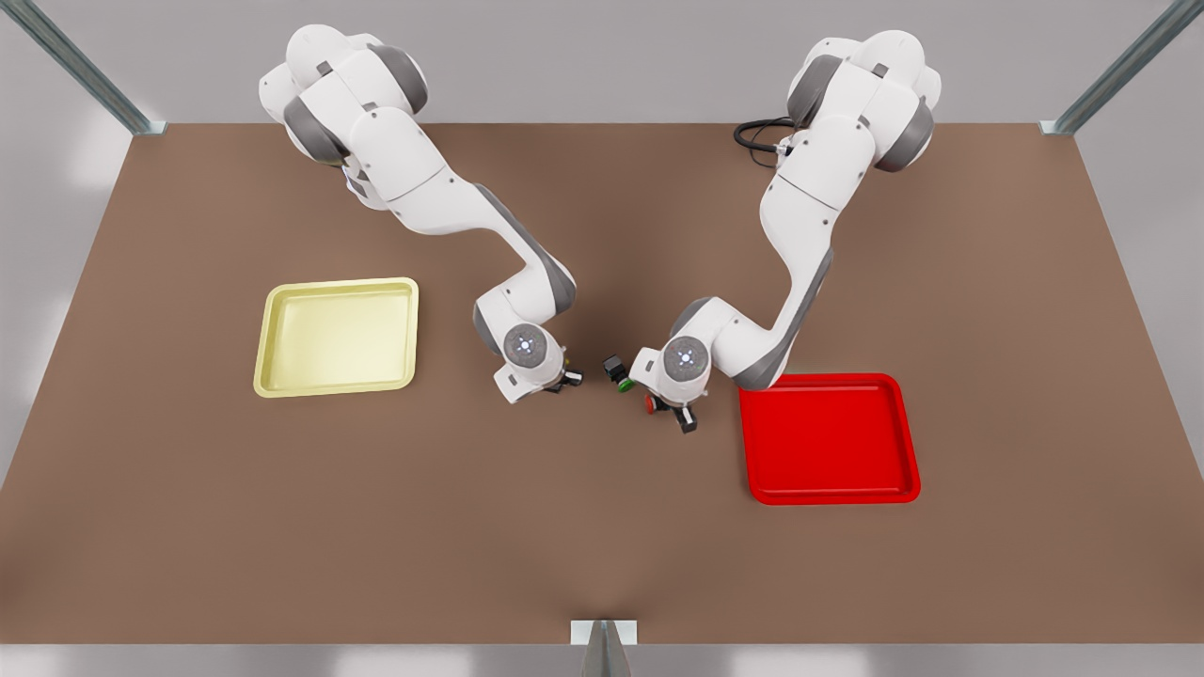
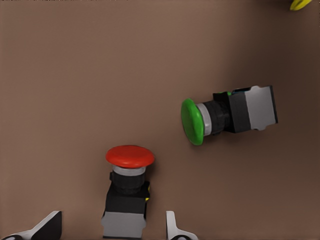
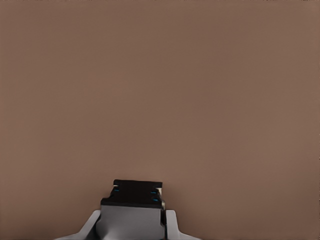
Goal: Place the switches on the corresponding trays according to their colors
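Even, diffuse overhead lighting; soft, faint shadows beneath both arms darken the brown table (image 1: pixel 602 527) at centre. Pale blurred highlights mark the grey floor (image 1: pixel 94 155) at the margins. Wrist views render slightly soft, without glare or edge distortion.

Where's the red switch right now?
The red switch lies on the table between the left claw's open fingers, beside the green switch; in the front view it sits just left of the red tray.
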You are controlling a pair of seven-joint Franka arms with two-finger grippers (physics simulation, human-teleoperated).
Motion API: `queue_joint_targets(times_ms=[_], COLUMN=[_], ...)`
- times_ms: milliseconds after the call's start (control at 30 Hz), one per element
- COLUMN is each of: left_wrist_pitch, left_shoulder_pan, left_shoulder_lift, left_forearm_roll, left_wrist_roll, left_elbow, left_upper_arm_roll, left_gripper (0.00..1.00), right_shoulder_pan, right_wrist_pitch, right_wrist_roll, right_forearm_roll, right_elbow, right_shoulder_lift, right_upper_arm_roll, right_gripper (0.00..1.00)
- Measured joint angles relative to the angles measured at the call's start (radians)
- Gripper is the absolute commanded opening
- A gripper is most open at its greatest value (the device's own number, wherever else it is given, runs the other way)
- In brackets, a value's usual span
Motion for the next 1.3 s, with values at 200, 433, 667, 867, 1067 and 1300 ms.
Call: queue_joint_targets(times_ms=[200,433,667,867,1067,1300], left_wrist_pitch=[0.009,0.017,0.051,0.047,0.059,0.072], left_shoulder_pan=[-0.015,-0.012,-0.008,-0.005,-0.005,-0.005], left_shoulder_lift=[0.015,0.021,0.028,0.02,0.024,0.025], left_forearm_roll=[0.007,0.023,0.063,0.073,0.074,0.074], left_wrist_roll=[0.0,0.0,0.011,0.01,0.009,0.008], left_elbow=[0.005,0.002,-0.005,-0.009,-0.009,-0.009], left_upper_arm_roll=[0.0,0.0,-0.002,-0.003,-0.003,-0.005], left_gripper=[1.0,0.99,0.7,0.61,0.61,0.52], right_shoulder_pan=[-0.003,-0.006,-0.09,-0.435,-0.591,-0.658], right_wrist_pitch=[0.001,0.0,-0.028,-0.028,0.0,0.066], right_wrist_roll=[-0.01,-0.003,-0.009,-0.077,-0.368,-0.495], right_forearm_roll=[0.001,0.0,-0.001,-0.006,-0.008,-0.012], right_elbow=[0.0,0.0,-0.049,-0.384,-0.766,-0.81], right_shoulder_lift=[0.0,-0.009,-0.104,-0.403,-0.686,-0.662], right_upper_arm_roll=[0.0,0.0,0.003,0.011,0.011,0.011], right_gripper=[0.53,0.53,0.53,0.53,0.53,1.0])
